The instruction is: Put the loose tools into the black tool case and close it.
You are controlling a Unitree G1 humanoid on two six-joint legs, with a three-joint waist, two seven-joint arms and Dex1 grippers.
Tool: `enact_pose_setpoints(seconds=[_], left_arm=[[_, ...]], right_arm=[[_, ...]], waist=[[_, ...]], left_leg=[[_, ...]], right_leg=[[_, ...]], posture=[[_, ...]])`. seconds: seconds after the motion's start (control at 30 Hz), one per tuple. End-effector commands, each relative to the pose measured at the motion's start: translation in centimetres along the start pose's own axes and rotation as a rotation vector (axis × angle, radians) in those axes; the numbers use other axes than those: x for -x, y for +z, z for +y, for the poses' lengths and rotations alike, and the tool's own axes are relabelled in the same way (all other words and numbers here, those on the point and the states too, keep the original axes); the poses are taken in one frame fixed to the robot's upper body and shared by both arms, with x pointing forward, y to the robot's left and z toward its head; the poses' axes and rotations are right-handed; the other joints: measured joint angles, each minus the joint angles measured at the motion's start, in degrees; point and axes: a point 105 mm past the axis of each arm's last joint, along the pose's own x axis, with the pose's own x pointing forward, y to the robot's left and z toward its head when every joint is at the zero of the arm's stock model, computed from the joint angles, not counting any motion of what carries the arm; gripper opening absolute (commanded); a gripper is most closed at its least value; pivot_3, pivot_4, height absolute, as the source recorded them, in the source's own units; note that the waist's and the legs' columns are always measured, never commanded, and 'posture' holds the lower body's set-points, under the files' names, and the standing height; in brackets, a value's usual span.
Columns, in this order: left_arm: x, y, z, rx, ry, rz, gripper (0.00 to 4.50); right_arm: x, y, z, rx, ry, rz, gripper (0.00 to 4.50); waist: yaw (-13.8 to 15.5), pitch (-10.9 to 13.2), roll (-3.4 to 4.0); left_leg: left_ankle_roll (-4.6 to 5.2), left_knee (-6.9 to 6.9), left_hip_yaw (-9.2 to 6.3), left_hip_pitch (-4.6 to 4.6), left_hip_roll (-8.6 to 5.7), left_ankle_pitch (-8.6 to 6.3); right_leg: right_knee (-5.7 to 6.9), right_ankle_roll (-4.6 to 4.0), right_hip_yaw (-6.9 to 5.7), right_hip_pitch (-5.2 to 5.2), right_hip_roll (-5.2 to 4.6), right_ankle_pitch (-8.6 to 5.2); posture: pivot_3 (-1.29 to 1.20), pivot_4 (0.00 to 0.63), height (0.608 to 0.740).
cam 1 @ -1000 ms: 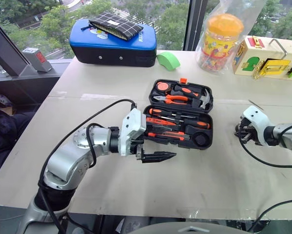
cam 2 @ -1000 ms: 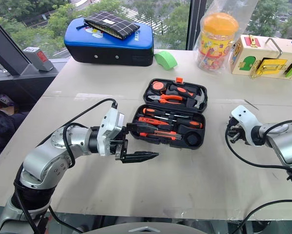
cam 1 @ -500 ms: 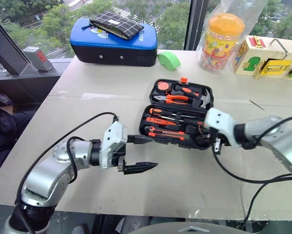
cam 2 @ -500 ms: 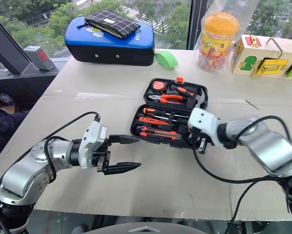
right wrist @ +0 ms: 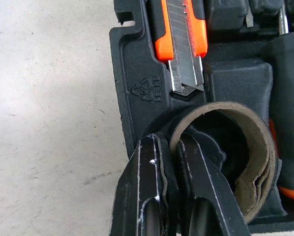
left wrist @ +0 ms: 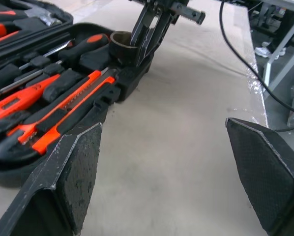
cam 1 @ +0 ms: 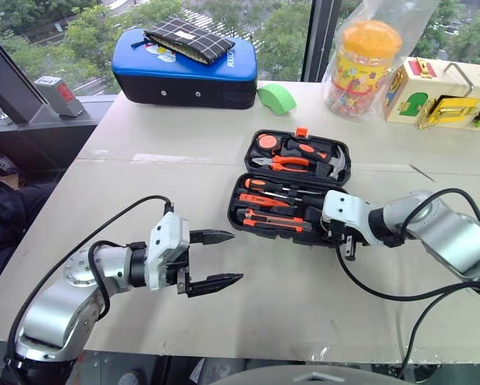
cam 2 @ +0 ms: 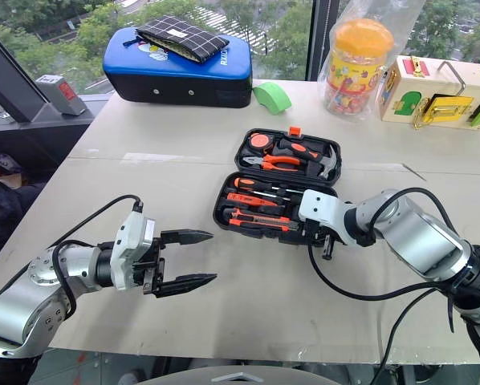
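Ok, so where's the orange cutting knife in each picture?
Head views: the knife lies in the front row of the open case.
Left wrist view: along the case's nearest edge.
Right wrist view: blade out, next to the tape ring.
Shared landmark: the tape ring at the blade's tip.

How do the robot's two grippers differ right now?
The left gripper is wide open and holds nothing; the right gripper is shut on the tape ring. The left hangs over bare table, apart from the tool case; the right is at the case's near corner. Both have black fingers.
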Motion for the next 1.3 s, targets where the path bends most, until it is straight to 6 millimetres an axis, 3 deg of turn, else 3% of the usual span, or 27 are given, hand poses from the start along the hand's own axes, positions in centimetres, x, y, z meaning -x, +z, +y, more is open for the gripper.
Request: enact_pose_setpoints(seconds=[0.03, 0.1, 0.23, 0.47, 0.6, 0.67, 0.7, 0.73, 0.77, 0.83, 1.03, 1.13, 1.27, 1.3], left_arm=[[0.2, 0.9, -0.1, -0.057, 0.021, -0.021, 4.08], [0.2, 0.8, -0.2, -0.058, 0.022, -0.022, 4.08], [0.0, 1.0, 0.0, -0.063, 0.027, -0.027, 4.08], [-0.4, 1.4, 0.9, -0.051, 0.047, -0.052, 4.08], [-0.6, 1.6, 2.3, -0.034, 0.103, -0.077, 4.08], [-0.9, 1.8, 2.7, -0.025, 0.129, -0.093, 4.08], [-1.0, 2.0, 3.0, -0.015, 0.143, -0.105, 4.08], [-1.1, 2.1, 3.5, 0.007, 0.171, -0.121, 4.08], [-1.1, 2.2, 4.1, 0.020, 0.199, -0.131, 4.08], [-1.1, 2.2, 5.2, 0.050, 0.255, -0.145, 4.08], [-2.0, 2.6, 10.1, 0.205, 0.474, -0.197, 4.08], [-2.7, 3.6, 12.9, 0.280, 0.583, -0.248, 4.08], [-3.6, 3.4, 17.3, 0.386, 0.767, -0.167, 4.08], [-3.8, 3.2, 18.2, 0.405, 0.797, -0.128, 4.08]], right_arm=[[0.1, 0.1, 1.0, 0.000, 0.089, -0.001, 0.30], [0.3, 0.1, 1.0, -0.002, 0.105, -0.004, 0.92], [1.0, 0.7, 0.7, 0.010, 0.105, -0.028, 2.65], [2.9, 2.7, 1.1, -0.025, 0.165, -0.147, 2.65], [3.5, 3.3, -0.1, -0.096, 0.087, -0.240, 2.65], [3.4, 2.5, -0.5, -0.141, 0.043, -0.235, 2.07], [3.4, 2.2, -0.6, -0.149, 0.024, -0.236, 2.07], [3.4, 2.1, -0.7, -0.163, 0.005, -0.257, 1.37], [3.6, 2.3, -0.8, -0.178, -0.006, -0.294, 1.12], [4.2, 3.0, -1.7, -0.201, -0.061, -0.391, 0.18], [5.8, 1.1, -7.4, -0.442, -0.415, -0.478, 0.07], [6.3, -0.3, -9.6, -0.549, -0.550, -0.451, 0.84], [5.5, -1.6, -11.3, -0.643, -0.637, -0.379, 2.67], [5.3, -1.7, -11.9, -0.677, -0.655, -0.375, 2.67]], waist=[[0.12, 0.00, 0.00], [0.11, 0.00, 0.00], [0.05, -0.01, -0.02], [0.01, 0.05, 0.07], [0.01, -0.01, -0.02], [0.06, 0.00, -0.01], [0.23, -0.01, -0.01], [0.22, -0.01, -0.01], [0.27, -0.01, -0.02], [0.18, -0.01, -0.02], [0.08, -0.02, -0.05], [0.18, -0.01, -0.04], [0.40, 0.00, -0.07], [0.21, -0.01, -0.07]], left_leg=[[0.00, -0.01, -0.02, 0.00, 0.00, 0.00], [0.00, -0.03, -0.04, -0.02, -0.01, 0.00], [0.00, -0.15, -0.06, -0.01, -0.01, 0.00], [0.00, -0.32, -0.07, -0.02, -0.01, 0.00], [0.00, -0.30, -0.07, 0.00, -0.03, 0.00], [0.00, -0.29, -0.07, 0.00, -0.03, 0.00], [0.00, -0.29, -0.08, 0.00, -0.03, 0.00], [0.00, -0.28, -0.10, -0.03, -0.03, 0.00], [0.00, -0.28, -0.09, -0.03, -0.03, 0.00], [-0.01, -0.26, -0.10, -0.06, -0.03, 0.00], [-0.01, -0.06, -0.08, -0.01, -0.06, 0.01], [-0.02, 0.05, -0.08, -0.06, -0.08, 0.01], [-0.03, 0.25, -0.13, -0.11, -0.18, 0.02], [-0.03, 0.25, -0.13, -0.08, -0.24, 0.03]], right_leg=[[-0.05, 0.00, -0.03, 0.00, -0.01, 0.00], [-0.12, 0.00, -0.06, 0.02, -0.05, 0.00], [-0.22, 0.00, -0.11, 0.05, -0.07, 0.00], [-0.30, 0.00, -0.17, 0.07, -0.11, 0.01], [-0.27, 0.01, -0.18, 0.09, -0.10, 0.02], [-0.25, 0.02, -0.19, 0.08, -0.09, 0.02], [-0.25, 0.02, -0.19, 0.08, -0.10, 0.02], [-0.25, 0.02, -0.23, 0.08, -0.11, 0.02], [-0.25, 0.02, -0.23, 0.08, -0.11, 0.02], [-0.25, 0.02, -0.24, 0.08, -0.10, 0.02], [-0.04, 0.04, -0.31, 0.09, 0.01, 0.03], [0.05, 0.04, -0.39, 0.08, 0.05, 0.03], [0.27, 0.05, -0.47, 0.06, 0.18, 0.04], [0.31, 0.05, -0.43, 0.05, 0.20, 0.04]], posture=[[0.00, 0.150, 0.740], [0.00, 0.150, 0.740], [0.00, 0.150, 0.740], [0.00, 0.150, 0.740], [0.00, 0.150, 0.740], [0.00, 0.150, 0.740], [0.00, 0.150, 0.740], [0.00, 0.150, 0.740], [0.00, 0.150, 0.740], [0.00, 0.150, 0.740], [0.00, 0.150, 0.740], [0.00, 0.150, 0.740], [0.00, 0.150, 0.740], [0.00, 0.150, 0.740]])
